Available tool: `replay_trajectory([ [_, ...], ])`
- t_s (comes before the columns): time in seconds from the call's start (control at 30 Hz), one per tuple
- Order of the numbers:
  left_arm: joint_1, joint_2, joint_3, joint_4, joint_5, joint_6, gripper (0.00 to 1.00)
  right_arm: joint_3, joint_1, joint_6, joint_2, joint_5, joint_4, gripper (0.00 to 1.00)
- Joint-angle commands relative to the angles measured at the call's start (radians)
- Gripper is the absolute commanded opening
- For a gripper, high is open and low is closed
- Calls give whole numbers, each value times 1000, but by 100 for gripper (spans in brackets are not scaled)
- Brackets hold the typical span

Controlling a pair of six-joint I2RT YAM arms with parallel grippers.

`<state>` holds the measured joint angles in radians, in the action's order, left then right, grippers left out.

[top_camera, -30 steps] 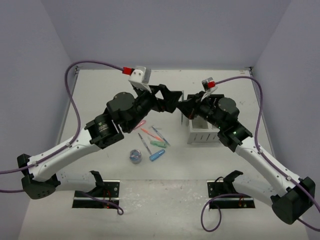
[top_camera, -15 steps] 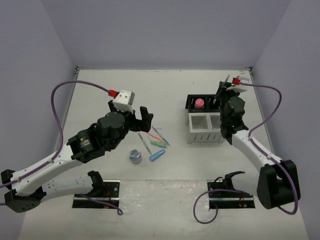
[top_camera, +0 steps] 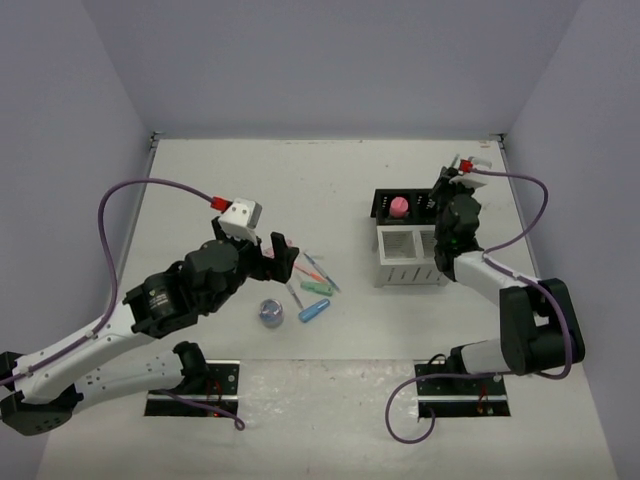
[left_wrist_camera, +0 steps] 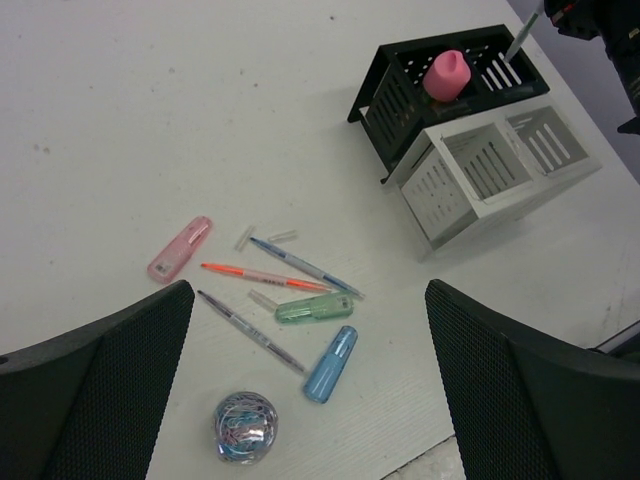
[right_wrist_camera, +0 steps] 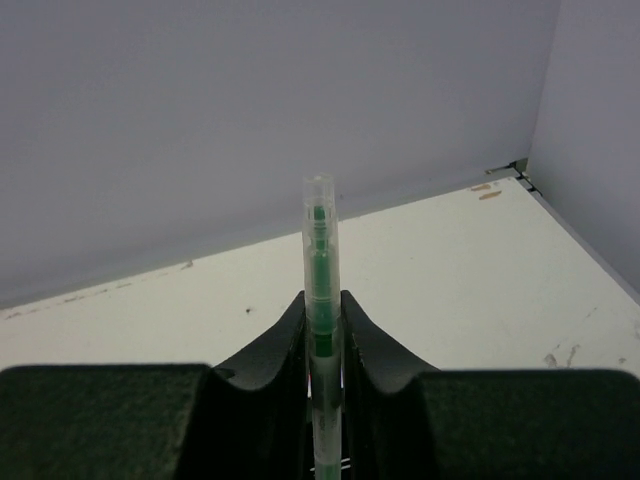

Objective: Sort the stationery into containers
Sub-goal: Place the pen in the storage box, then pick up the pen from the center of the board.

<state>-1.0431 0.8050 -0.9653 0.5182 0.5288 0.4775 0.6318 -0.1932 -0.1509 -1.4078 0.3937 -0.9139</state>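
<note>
A scuffed white table (top_camera: pixel 300 180) is boxed in by pale lilac walls (top_camera: pixel 320 60), with loose stationery (left_wrist_camera: pixel 315 310) lying near its middle, close to the wide-open left claw (left_wrist_camera: pixel 308 290). The white box (left_wrist_camera: pixel 440 190) stands at 3 o'clock from that pile, and the black box (left_wrist_camera: pixel 395 95) is just beside it at 12 o'clock. The right claw (right_wrist_camera: pixel 322 300) pinches a green pen (right_wrist_camera: pixel 319 250) at the black box's right end.

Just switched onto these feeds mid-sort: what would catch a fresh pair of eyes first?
The green pen stands upright, pinched in the right gripper, at the black organiser on the table's right side. Next comes the bright pink piece already inside that box. Last is the scatter of loose pens and caps on the table below the wide-open left gripper.
</note>
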Motion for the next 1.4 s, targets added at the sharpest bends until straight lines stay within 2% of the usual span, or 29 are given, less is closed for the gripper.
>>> replay_trajectory([
  [0.0, 0, 11, 19, -6, -4, 7, 100, -42, 5, -44, 6, -4, -94, 20],
  [0.07, 0, 12, 29, -10, -3, 9, 100, -63, 5, -48, 24, -8, -95, 21],
  [0.1, 0, 13, 33, -13, -4, 9, 100, -66, 5, -45, 33, -14, -91, 25],
  [0.2, 0, 22, 40, -20, -7, 12, 100, -58, 5, -44, 50, -29, -56, 74],
  [0.23, 0, 25, 42, -22, -10, 13, 100, -49, 5, -48, 72, -41, -10, 82],
  [0.27, 0, 30, 44, -23, -11, 14, 100, -42, 4, -51, 93, -51, 25, 86],
  [0.33, 0, 35, 44, -23, -6, 18, 100, -27, 2, -60, 134, -77, 89, 88],
  [0.4, 0, 50, 35, 0, 45, 57, 100, 26, 0, -103, 243, -122, 265, 98],
  [0.5, 25, 115, 13, 50, 101, 115, 100, 166, -17, -200, 350, -186, 535, 99],
  [0.63, 220, 221, -12, 75, 34, 181, 100, 344, -133, -208, 394, -241, 967, 99],
  [0.73, 299, 238, -30, 92, 65, 234, 100, 483, -325, -198, 360, -53, 1243, 99],
  [0.8, 314, 227, -57, 117, 105, 248, 100, 502, -461, -201, 340, 48, 1353, 99],
  [0.87, 320, 212, -81, 141, 147, 239, 100, 520, -546, -209, 327, 16, 1409, 99],
  [0.9, 321, 200, -92, 155, 163, 233, 100, 509, -563, -218, 328, -59, 1404, 99],
  [1.03, 322, 130, -112, 169, 166, 149, 100, 395, -566, -216, 352, -408, 1203, 99],
  [1.1, 322, 101, -112, 183, 164, 124, 100, 415, -568, -228, 291, -414, 1229, 91],
  [1.17, 321, 38, -104, 198, 150, 71, 100, 576, -574, -222, 112, -374, 1374, 80],
  [1.23, 321, -5, -91, 199, 132, 19, 100, 631, -597, -204, 3, -352, 1459, 67],
  [1.37, 321, -130, -23, 185, 120, -31, 100, 728, -605, -177, -210, -311, 1542, 57],
])
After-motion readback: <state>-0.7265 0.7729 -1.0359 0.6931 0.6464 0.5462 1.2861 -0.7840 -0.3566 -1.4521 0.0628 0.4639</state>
